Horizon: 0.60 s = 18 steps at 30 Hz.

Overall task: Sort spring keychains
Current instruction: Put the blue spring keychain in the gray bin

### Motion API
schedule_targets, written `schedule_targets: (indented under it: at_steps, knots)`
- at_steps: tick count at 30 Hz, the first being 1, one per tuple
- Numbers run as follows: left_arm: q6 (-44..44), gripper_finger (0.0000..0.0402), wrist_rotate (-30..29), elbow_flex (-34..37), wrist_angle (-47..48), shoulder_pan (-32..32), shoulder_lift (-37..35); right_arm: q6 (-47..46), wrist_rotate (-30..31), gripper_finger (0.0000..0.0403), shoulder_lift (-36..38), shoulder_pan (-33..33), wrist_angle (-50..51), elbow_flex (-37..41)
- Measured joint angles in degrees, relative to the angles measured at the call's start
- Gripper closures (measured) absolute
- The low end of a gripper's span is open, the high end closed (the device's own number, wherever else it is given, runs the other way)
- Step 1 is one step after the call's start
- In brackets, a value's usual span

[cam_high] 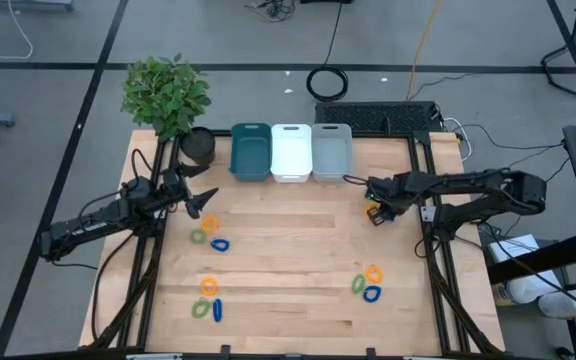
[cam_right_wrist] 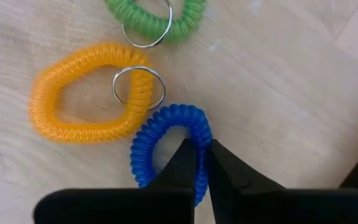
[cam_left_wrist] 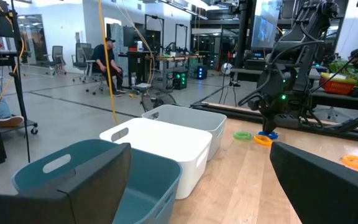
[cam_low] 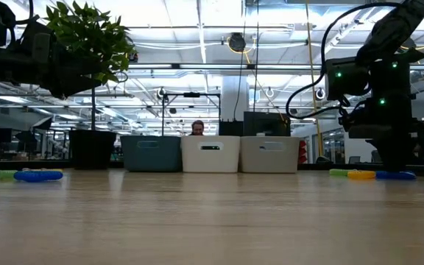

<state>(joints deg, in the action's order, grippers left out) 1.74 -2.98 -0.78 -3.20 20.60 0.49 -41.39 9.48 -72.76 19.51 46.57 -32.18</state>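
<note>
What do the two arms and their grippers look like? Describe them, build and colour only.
Both arms are dark, slim and jointed, with black cables running along them. The left gripper ends in two broad, flat black fingers. The right gripper has black fingers tapering to narrow tips. Small green lights glow on the right arm's wrist housing.

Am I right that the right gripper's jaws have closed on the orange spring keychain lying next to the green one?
Not quite: the right gripper has its jaws shut on the blue spring keychain, not the orange spring keychain, which lies untouched beside it, next to the green one. The right wrist view shows this.
</note>
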Motion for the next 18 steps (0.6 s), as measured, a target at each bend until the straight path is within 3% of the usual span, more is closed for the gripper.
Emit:
schedule_targets:
  at_steps: [6,18]
  knots:
    - [0.0,0.0009,0.01,0.0,0.0,-0.01,0.0,-2.02,-0.27,0.04,1.66,-2.51,6.87,-2.22]
    - [0.01,0.0009,0.02,0.0,0.0,-0.01,0.0,-1.92,-0.53,0.0402,2.17,-10.38,22.69,-14.91]
